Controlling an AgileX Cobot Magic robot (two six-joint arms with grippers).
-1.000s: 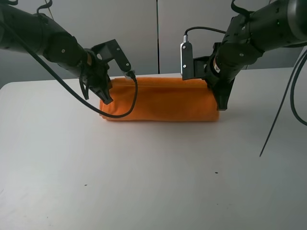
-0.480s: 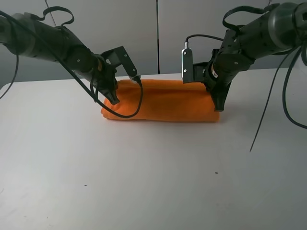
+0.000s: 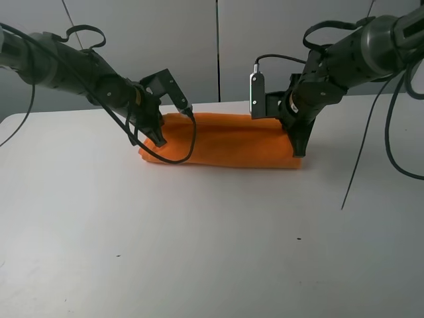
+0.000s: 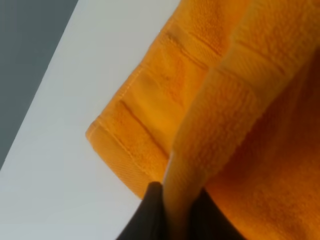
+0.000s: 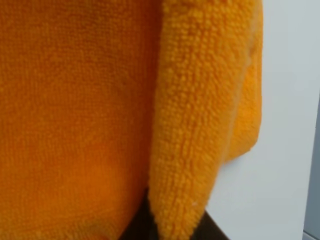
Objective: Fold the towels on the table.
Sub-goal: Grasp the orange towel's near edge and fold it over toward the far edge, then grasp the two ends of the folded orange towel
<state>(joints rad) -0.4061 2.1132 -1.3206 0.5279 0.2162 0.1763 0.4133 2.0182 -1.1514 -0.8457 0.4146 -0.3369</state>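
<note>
The orange towel (image 3: 225, 140) lies folded lengthwise on the white table (image 3: 212, 238), toward the far side. My left gripper (image 3: 158, 137) is shut on the towel's left end, and in the left wrist view a fold of the towel (image 4: 210, 135) runs between the dark fingers (image 4: 150, 210). My right gripper (image 3: 299, 148) is shut on the towel's right end, and in the right wrist view a thick fold of the towel (image 5: 190, 125) is pinched between the fingers (image 5: 137, 225). Both grippers hold their ends low, near the table. The white label is hidden.
Black cables (image 3: 189, 142) loop from the left arm over the towel's left part. A cable (image 3: 361, 159) hangs from the right arm beside the towel. A grey wall (image 3: 218, 46) stands behind the table's far edge.
Both grippers have carried the towel's held edge a little toward the far side of the table. The left arm shifted slightly right and back. The towel's roll looks flatter.
</note>
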